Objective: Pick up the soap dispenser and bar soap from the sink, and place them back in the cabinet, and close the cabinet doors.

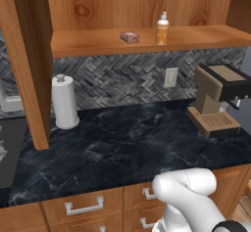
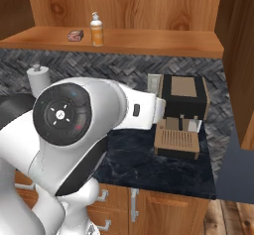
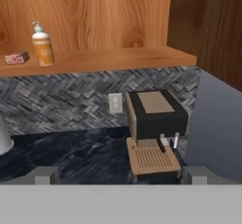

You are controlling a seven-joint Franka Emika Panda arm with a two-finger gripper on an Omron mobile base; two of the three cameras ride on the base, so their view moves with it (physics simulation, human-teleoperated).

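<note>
The orange soap dispenser [image 1: 162,29] [image 2: 96,29] [image 3: 42,45] with its white pump stands upright on the shelf of the wooden cabinet [image 1: 147,41] [image 2: 149,40] [image 3: 118,57]. The reddish bar soap [image 1: 129,37] [image 2: 75,35] [image 3: 16,57] lies on the same shelf, just left of the bottle. Both cabinet doors stand open, one [image 1: 29,59] at the left and one [image 2: 238,55] [image 3: 220,29] at the right. My gripper [image 3: 121,176] is open and empty, in front of the shelf, facing the backsplash. A dark corner of the sink [image 1: 9,148] shows at the far left.
A brown and black coffee machine [image 1: 215,101] [image 2: 181,115] [image 3: 153,128] stands on the dark marble counter [image 1: 122,148] right of centre. A white paper-towel roll [image 1: 64,103] [image 2: 37,80] stands at the back left. Drawers with silver handles [image 1: 83,206] run below the counter.
</note>
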